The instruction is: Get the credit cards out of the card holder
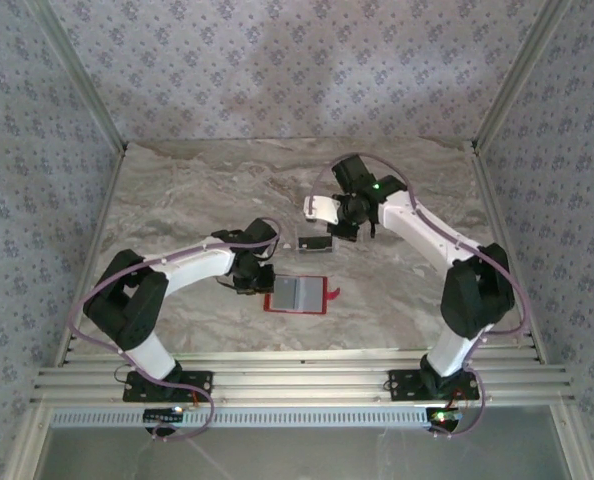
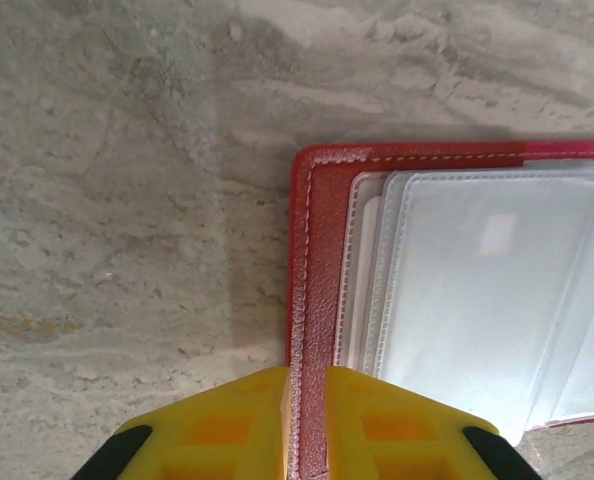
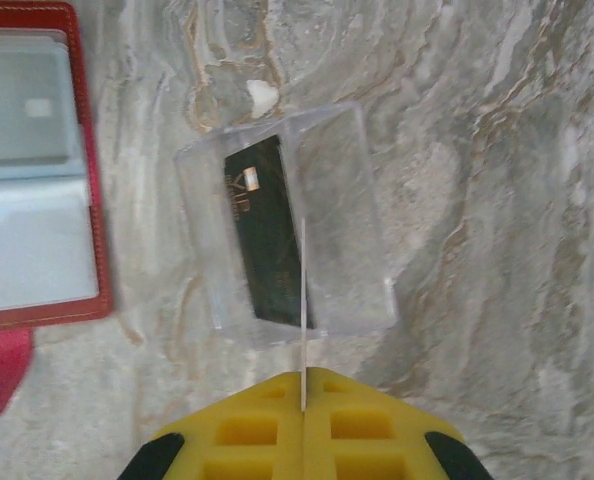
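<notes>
The card holder [image 1: 297,293] lies open on the table [image 1: 177,200], w/ the left gripper [image 2: 305,400] part open over its red edge. The right gripper [image 3: 304,385] pinches one credit card [image 3: 303,355] edge-on above the clear tray [image 3: 352,210], which already holds a dark card [image 3: 267,235]. Treat this as drop-off: next, you part the jaws over the tray, then check the sleeves for more cards.

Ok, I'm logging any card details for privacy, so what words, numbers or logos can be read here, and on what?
On the dark card in the clear tray: gold lettering near one end, too blurred to read.
On the card holder: no print; its clear sleeves show just a pale blank patch.
On the thin card in the right gripper: seen edge-on, face hidden.
</notes>
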Robot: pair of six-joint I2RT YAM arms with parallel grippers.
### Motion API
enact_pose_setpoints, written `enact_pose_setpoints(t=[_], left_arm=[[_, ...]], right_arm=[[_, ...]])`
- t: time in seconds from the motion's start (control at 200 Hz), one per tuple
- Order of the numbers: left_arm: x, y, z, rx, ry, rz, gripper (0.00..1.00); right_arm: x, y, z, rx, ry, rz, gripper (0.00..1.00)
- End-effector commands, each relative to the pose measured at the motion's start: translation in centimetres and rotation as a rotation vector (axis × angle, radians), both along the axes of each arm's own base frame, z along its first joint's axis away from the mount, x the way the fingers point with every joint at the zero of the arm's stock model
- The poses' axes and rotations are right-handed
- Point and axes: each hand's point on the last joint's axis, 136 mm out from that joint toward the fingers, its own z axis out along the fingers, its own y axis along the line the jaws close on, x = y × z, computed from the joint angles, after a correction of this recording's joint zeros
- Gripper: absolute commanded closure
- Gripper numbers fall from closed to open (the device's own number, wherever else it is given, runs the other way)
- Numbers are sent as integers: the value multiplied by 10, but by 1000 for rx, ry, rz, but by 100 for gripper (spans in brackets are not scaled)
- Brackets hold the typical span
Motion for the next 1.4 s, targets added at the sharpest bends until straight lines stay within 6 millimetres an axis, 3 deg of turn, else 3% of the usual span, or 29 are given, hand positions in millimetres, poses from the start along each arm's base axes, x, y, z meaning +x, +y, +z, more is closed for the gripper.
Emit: enact_pose_setpoints(t=[0.0, 0.135, 0.33, 0.665, 0.885, 1.069, 1.399], left_arm=[[-10, 10, -12, 49, 50, -17, 83], [-14, 6, -16, 37, 70, -28, 85], [-17, 4, -15, 16, 71, -16, 86], [-18, 4, -15, 10, 73, -5, 86], [-16, 3, -13, 6, 67, -2, 86], [-14, 4, -12, 8, 65, -3, 86], [-14, 4, -11, 6, 62, -5, 86]], right_arm=[[2, -1, -2, -81, 21, 139, 100], [12, 11, -2, -79, 53, 182, 100], [23, 20, -18, -100, 87, 218, 100], [18, 27, -62, -155, 206, 254, 100], [8, 29, -77, -169, 290, 273, 100], [18, 34, -70, -164, 235, 270, 77], [49, 32, -35, -154, -15, 203, 68]])
